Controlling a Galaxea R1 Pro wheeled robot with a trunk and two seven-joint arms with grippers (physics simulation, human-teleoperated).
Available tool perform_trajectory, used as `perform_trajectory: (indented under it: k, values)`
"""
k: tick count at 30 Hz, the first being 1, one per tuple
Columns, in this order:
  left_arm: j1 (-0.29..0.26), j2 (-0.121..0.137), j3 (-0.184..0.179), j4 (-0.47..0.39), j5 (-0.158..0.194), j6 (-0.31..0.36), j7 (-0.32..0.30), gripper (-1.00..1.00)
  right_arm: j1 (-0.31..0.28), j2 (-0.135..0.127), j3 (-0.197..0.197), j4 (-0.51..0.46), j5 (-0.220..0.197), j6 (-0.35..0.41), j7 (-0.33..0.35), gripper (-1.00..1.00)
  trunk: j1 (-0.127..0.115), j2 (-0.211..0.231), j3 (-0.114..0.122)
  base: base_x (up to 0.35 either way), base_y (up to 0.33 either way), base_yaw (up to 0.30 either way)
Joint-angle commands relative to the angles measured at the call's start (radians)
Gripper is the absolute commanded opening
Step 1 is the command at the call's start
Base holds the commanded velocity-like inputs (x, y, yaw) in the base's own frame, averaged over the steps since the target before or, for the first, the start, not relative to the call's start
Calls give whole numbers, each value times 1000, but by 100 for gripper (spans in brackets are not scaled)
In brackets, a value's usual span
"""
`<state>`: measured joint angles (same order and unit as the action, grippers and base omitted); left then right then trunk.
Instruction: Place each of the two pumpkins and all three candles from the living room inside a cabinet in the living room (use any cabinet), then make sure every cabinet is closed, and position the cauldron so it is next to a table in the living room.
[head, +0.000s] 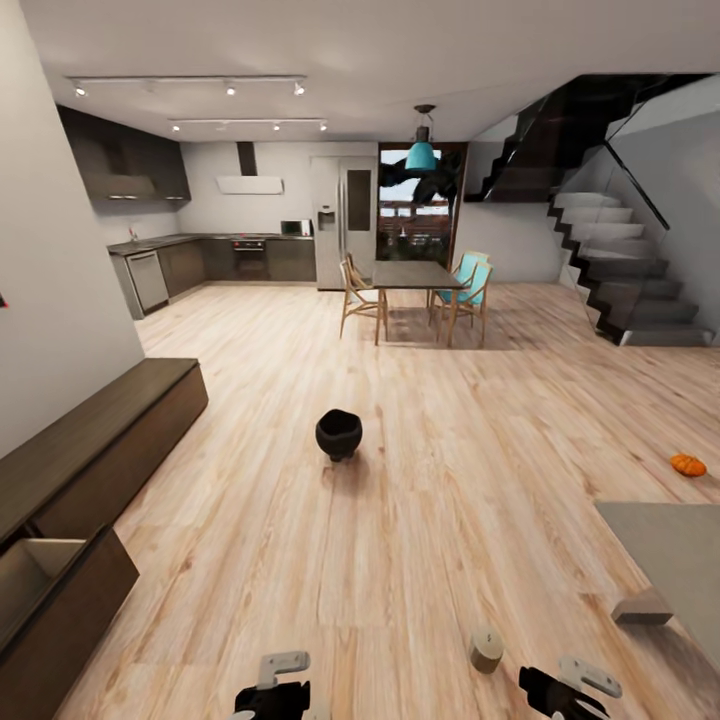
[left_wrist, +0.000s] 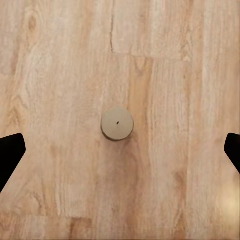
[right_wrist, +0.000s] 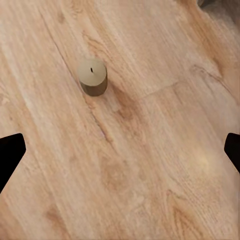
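At the room's left wall, the cabinet (head: 95, 440) is seen with its nearest drawer (head: 40, 570) pulled open, pale inside. The left gripper (head: 275, 685) is held low over bare floor (head: 400, 520), fingers spread apart and empty; a candle (left_wrist: 117, 124) stands upright directly beneath it. The cauldron (head: 338, 433) is noted mid-floor, open boards all round. The right gripper (head: 565, 688) is likewise spread and empty, the candle just beside it. A pumpkin (head: 688, 465) lies near the grey table (head: 680, 560) edge.

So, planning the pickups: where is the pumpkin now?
In the head view the pumpkin lies on the wood floor far right, just beyond the grey table.
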<state>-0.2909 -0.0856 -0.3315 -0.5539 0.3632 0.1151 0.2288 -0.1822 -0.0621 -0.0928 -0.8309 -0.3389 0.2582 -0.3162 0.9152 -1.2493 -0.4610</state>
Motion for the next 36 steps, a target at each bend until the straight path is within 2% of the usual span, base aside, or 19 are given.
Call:
perform_trajectory:
  k: [1, 4, 6, 8, 9, 11, 12, 17, 21, 25, 28, 31, 34, 36]
  values:
    - [-1, 0, -6, -3, 10, 7, 10, 100, 0, 0, 2, -1, -8, 5, -7, 100, 0, -1, -1, 101, -53, -5]
    - [-1, -2, -6, -6, 13, 30, 13, 100, -4, 3, 10, 1, -7, 14, -21, 100, 0, -1, -1, 46, -24, -2]
    - [-1, -3, -5, -8, 15, 45, 13, 100, -14, 7, 16, 1, -8, 27, -54, 100, 0, -1, -1, 19, -10, -1]
    - [-1, -4, -5, -10, 24, 59, 13, 100, -52, 21, 24, 1, -8, 67, -103, 100, 0, -1, -1, 10, -5, 0]
    - [-1, -5, -5, -10, 35, 68, 15, 100, -99, 34, 32, 2, -9, 113, -138, 100, 0, -1, -1, 6, -3, 0]
    - [-1, -6, -5, -8, 49, 75, 17, 100, -149, 45, 39, 4, -9, 169, -165, 100, 0, -1, -1, 4, -2, 0]
    - [-2, -7, -5, -6, 64, 83, 19, 100, -193, 57, 44, 5, -9, 220, -184, 100, 0, -1, -1, 2, -1, 0]
    - [-2, -8, -6, -2, 112, 122, 21, 100, -258, 88, 63, 6, -9, 304, -210, 100, 0, -1, -1, 1, 0, 0]
    - [-2, -8, -6, -2, 126, 134, 22, 100, -270, 96, 91, 4, -10, 312, -215, 100, 0, -1, -1, 0, 0, 0]
    - [-9, -9, -6, -1, 132, 137, 25, 100, -274, 100, 100, 7, -11, 299, -218, 100, 0, -1, -1, 0, 0, 0]
    - [-40, -10, -4, 2, 133, 148, 29, 100, -274, 102, 103, 8, -10, 299, -217, 100, 0, -1, -1, 0, 0, 0]
    - [-94, -10, -1, 42, 139, 177, 49, 100, -275, 105, 104, 8, -10, 299, -215, 100, 0, -1, -1, 0, 0, 0]
    - [-111, -8, 2, 68, 147, 161, 53, 100, -275, 106, 105, 9, -9, 299, -213, 100, 0, -1, -1, 0, 0, 0]
    - [-118, -7, 2, 79, 151, 123, 54, 100, -275, 106, 105, 9, -9, 300, -211, 100, 0, -1, -1, 0, 0, 0]
